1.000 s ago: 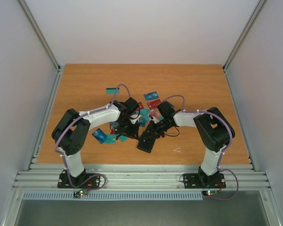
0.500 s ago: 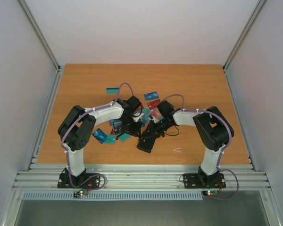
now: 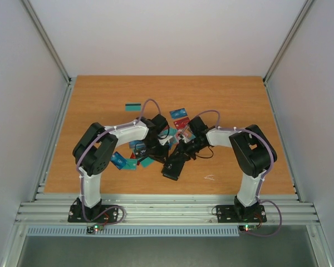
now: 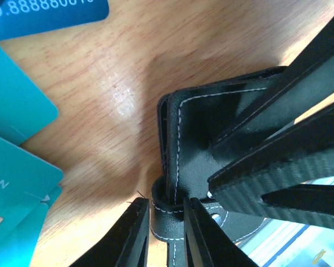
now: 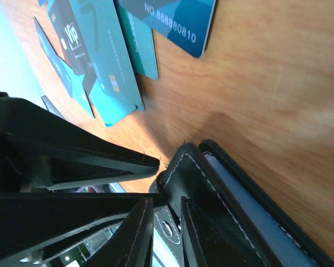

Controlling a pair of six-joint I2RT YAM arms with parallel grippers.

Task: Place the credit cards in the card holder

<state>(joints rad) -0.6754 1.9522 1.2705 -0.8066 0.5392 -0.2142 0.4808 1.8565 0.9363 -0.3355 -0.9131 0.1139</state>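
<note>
The black card holder [image 3: 171,167] lies in front of the card pile, between both grippers. In the left wrist view it [image 4: 195,128] stands partly open with white stitching, and my left gripper [image 4: 166,222] is closed narrowly on its strap. My right gripper [image 5: 167,222] is closed on the snap flap of the holder [image 5: 228,189], where a pale blue strip shows in a pocket. From above, the left gripper [image 3: 162,151] and right gripper [image 3: 177,154] meet tip to tip. Credit cards [image 3: 134,161] lie loose: teal [image 4: 16,105] and blue [image 5: 172,22].
More cards lie behind the arms: a teal one [image 3: 133,106], a blue one [image 3: 178,113] and a red one [image 3: 181,121]. A small white scrap [image 3: 210,177] lies right of the holder. The wooden table [image 3: 100,94] is walled on both sides.
My left arm has shifted slightly right, keeping its gripper at the holder. The holder looks about the same from above. The right gripper has stayed at the holder.
</note>
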